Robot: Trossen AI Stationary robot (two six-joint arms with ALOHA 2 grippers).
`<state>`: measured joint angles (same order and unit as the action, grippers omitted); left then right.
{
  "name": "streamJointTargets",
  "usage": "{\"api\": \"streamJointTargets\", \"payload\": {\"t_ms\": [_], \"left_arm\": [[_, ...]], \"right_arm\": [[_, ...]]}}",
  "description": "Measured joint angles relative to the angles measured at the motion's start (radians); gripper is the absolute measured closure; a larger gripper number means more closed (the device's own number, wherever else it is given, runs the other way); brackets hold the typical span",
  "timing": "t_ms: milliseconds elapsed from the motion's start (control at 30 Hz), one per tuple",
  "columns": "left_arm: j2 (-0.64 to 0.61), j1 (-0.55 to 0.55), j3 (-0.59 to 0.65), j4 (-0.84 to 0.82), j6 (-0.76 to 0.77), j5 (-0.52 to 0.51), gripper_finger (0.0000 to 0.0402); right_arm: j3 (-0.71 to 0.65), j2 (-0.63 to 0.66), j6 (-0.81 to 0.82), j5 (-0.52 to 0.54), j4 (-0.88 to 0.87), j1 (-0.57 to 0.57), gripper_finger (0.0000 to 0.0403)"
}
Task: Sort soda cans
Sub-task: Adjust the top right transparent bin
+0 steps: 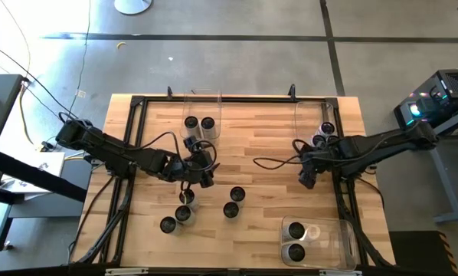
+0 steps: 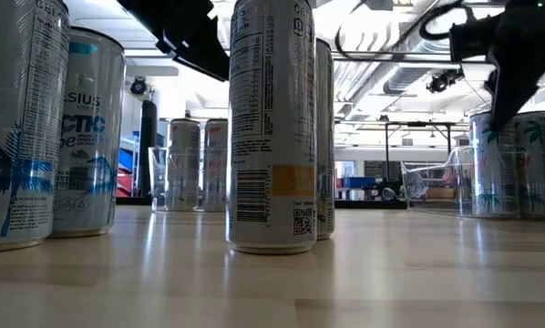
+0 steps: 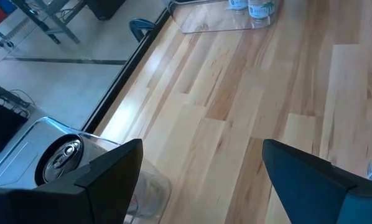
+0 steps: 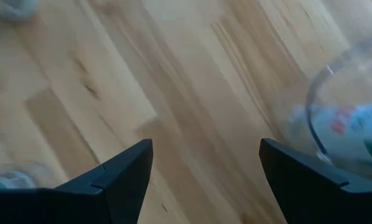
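Left gripper [image 1: 204,175]: above the table's middle-left, fingers [image 3: 105,171] spread apart with nothing between them; two soda cans [image 1: 185,205] stand just beside it, toward the near edge.
Right gripper [image 1: 308,178]: over the right half of the table, fingers [image 4: 120,171] parted and empty, only bare wood between them; the right-edge bin [image 1: 315,123] is near.
Loose cans: five upright on the near-left part of the table, including a pair [image 1: 234,202] toward the centre and one [image 1: 168,225] nearest the near edge.
Can look: slim cylinders, silver-white sides, dark round tops with pull tabs; one [image 2: 88,137] in the low view carries pale blue print, another [image 2: 272,128] shows small text and a QR code.
Table [image 1: 267,138]: pale butcher-block planks, black frame at the edges.
Far-edge bin [image 1: 204,107]: clear plastic, holding two cans [image 1: 199,123].
Right-edge bin: clear plastic, seemingly holding two or three cans [image 1: 325,132], partly hidden by the arm.
Near-right corner bin [image 1: 344,241]: clear, rounded corners, two cans [image 1: 295,241] inside.
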<state>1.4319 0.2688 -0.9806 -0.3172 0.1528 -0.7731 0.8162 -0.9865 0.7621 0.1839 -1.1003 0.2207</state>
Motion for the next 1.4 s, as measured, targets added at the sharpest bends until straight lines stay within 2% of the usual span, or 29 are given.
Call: {"api": "streamJointTargets", "payload": {"t_ms": [133, 1100, 1400], "left_arm": [[0.000, -0.006, 0.000, 0.000, 0.001, 0.000, 0.0078], [0.000, -0.006, 0.000, -0.008, 0.003, 0.000, 0.0078], [0.000, -0.006, 0.000, -0.008, 0.004, 0.000, 0.0078]], "right_arm": [[0.000, -0.015, 0.024, 0.003, -0.041, -0.001, 0.0111], [0.000, -0.017, 0.026, -0.001, -0.043, -0.001, 0.0111], [0.000, -0.016, 0.075, -0.001, -0.150, -0.013, 0.0111]]}}
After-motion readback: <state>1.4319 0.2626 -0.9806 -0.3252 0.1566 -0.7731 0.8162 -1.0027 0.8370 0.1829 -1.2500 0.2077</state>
